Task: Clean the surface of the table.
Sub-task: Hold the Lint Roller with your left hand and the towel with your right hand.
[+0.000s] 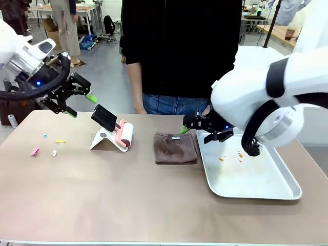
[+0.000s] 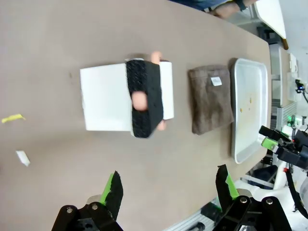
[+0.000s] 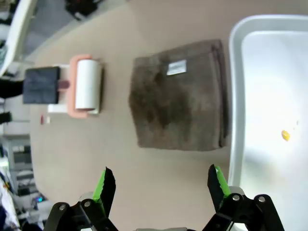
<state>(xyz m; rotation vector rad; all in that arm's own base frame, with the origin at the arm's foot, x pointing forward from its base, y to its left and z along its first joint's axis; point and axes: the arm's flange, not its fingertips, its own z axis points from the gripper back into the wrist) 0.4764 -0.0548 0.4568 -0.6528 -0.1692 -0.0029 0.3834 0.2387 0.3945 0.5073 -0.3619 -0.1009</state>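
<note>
The tan-brown table [image 1: 128, 200] carries small scraps at its left end: a pink one [image 1: 34, 151], a yellow one [image 1: 60, 141] and a white one [image 1: 54, 152]. A folded brown cloth [image 1: 176, 148] lies at mid-table. My left gripper [image 1: 81, 104] hangs open above the table's far left, clear of everything. Beside the cloth's far right corner my right gripper [image 1: 200, 129] stands open at the tray's far left corner. Its wrist view shows the cloth [image 3: 180, 96] ahead of the green fingertips [image 3: 105, 185]. The left wrist view looks down on the cloth [image 2: 211, 98] and scraps [image 2: 12, 118].
A pink lint roller [image 1: 124, 134] rests on a white stand with a black pad [image 1: 105, 118], left of the cloth. A shiny metal tray [image 1: 266, 193] with a few orange crumbs [image 1: 239, 154] sits at the right. A person in black stands at the far edge.
</note>
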